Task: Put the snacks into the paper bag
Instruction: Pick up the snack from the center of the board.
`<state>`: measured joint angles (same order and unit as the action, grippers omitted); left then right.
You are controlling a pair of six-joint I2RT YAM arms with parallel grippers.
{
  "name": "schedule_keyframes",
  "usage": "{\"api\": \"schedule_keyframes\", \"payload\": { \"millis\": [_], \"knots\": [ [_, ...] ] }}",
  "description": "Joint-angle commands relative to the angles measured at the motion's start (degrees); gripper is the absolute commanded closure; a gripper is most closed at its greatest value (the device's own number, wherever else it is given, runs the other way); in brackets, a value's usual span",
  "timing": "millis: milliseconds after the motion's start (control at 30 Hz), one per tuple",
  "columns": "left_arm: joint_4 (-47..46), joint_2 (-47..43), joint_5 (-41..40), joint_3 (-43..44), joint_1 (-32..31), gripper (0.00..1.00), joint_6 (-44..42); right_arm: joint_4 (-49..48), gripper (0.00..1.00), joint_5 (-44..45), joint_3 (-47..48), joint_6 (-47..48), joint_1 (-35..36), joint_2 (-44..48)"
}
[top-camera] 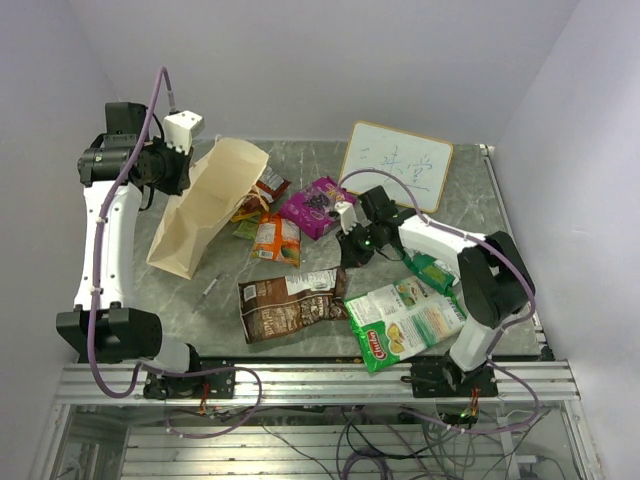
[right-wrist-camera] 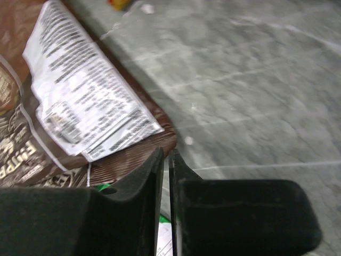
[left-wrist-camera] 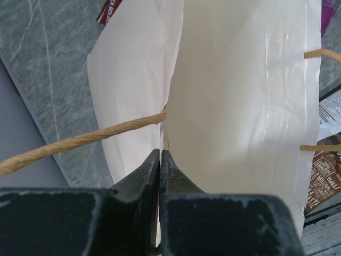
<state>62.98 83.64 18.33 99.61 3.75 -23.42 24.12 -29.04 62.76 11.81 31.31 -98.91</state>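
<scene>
The left gripper (left-wrist-camera: 160, 153) is pinching the edge of the paper bag (left-wrist-camera: 240, 106), probably to hold it open. The right gripper (right-wrist-camera: 166, 156) is pressing its fingers together, seemingly empty; a brown snack (right-wrist-camera: 80, 117) is lying just beside their tips.

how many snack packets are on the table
8, perhaps: dark red, yellow, small green at bag mouth; orange, purple centre; brown, green-white in front; green at right. Others may be hidden.
</scene>
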Motion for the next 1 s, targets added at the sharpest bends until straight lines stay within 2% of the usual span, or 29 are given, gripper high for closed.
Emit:
{"api": "schedule_keyframes", "payload": {
  "millis": [0,100,200,367,733,967],
  "knots": [
    [-3.1,-1.8,0.1,-1.0,-0.8,0.88,1.1,0.0,0.85,-1.8,3.4,-6.3,-5.8,-3.0],
    [-3.5,-1.8,0.0,-1.1,-1.1,0.88,1.4,-2.7,0.69,-7.3,-1.0,-9.1,-8.0,-1.3],
    [-4.0,-1.8,-0.4,-1.3,-1.4,0.88,1.6,-8.0,0.57,-10.8,-7.4,-11.6,-8.1,2.1],
    [-4.9,-1.9,-1.0,-1.9,-1.5,0.88,1.8,-14.3,0.49,-15.5,-13.0,-16.1,-8.0,4.4],
    [-5.5,-1.4,-2.8,-2.6,-1.7,0.88,1.8,-25.5,0.45,-21.9,-19.7,-24.4,-6.8,2.6],
    [-5.6,-1.5,-2.8,-3.0,-1.8,0.88,2.0,-26.5,0.56,-20.1,-20.7,-24.2,-5.1,0.8]
  ]
}}
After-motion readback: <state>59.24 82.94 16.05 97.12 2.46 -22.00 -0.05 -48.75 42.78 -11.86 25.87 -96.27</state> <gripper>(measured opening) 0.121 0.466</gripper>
